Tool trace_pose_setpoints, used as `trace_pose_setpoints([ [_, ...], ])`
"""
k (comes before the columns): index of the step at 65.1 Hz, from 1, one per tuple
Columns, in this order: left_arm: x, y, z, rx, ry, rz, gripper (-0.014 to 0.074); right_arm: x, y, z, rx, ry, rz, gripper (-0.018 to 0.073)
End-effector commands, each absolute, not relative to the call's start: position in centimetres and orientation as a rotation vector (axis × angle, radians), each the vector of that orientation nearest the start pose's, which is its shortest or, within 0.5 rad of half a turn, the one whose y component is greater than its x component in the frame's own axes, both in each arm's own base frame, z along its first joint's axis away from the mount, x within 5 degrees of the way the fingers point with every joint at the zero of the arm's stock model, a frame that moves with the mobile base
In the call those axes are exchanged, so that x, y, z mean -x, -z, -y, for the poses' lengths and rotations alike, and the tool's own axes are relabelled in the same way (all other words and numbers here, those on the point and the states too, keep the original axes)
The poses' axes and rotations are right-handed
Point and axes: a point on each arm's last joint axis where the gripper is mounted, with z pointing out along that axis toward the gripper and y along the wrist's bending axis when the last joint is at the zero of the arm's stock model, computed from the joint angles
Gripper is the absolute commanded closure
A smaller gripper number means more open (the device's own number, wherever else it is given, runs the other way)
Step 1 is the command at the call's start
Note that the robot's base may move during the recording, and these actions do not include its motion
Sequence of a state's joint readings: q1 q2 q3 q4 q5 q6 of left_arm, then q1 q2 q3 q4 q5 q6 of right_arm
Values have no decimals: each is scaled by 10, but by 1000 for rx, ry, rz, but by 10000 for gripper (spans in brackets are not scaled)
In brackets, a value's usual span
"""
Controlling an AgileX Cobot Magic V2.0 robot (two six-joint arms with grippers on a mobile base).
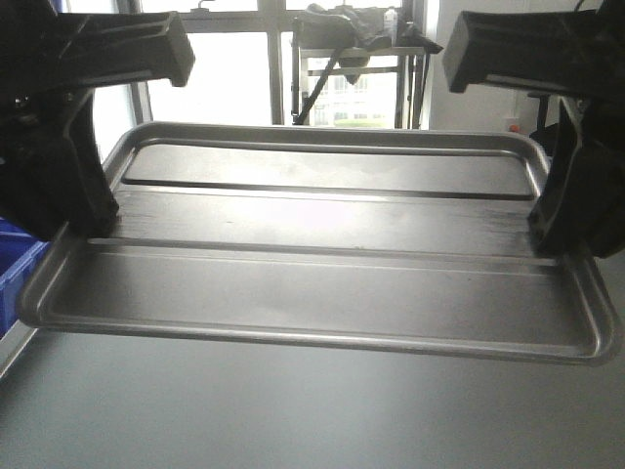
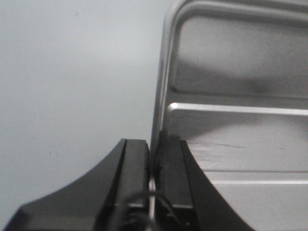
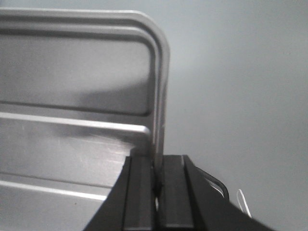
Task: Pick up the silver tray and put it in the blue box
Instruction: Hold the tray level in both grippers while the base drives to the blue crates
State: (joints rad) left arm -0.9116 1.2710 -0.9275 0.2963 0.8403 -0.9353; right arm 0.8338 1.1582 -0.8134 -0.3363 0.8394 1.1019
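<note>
Both arms on the load; silver tray (image 1: 312, 283) held above grey table (image 1: 293, 410); left gripper (image 2: 153, 168) clamped on its left rim, right gripper (image 3: 157, 171) clamped on its right rim (one finger each side of the edge); blue box (image 1: 15, 278) at far left, just beside the tray's corner

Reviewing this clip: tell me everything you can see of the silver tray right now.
The silver tray is a shiny, shallow rectangular metal tray with rounded corners, a raised rim and two long ridges across its floor, empty. The left tool and right tool each clamp one short-side rim. It sits roughly level over the grey table, seemingly lifted; the blue box shows at its left.
</note>
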Motion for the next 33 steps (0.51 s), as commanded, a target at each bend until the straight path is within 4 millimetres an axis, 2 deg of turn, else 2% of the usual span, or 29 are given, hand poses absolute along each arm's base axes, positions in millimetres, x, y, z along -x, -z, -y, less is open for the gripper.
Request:
trace_pose_setpoints([
  [1, -167, -300, 178, -158, 321, -2558, 604, -162, -292, -140, -93, -296, -2544, 489],
  [33, -167, -300, 178, -158, 321, -2558, 604, -162, -292, -140, -93, -296, -2545, 489],
])
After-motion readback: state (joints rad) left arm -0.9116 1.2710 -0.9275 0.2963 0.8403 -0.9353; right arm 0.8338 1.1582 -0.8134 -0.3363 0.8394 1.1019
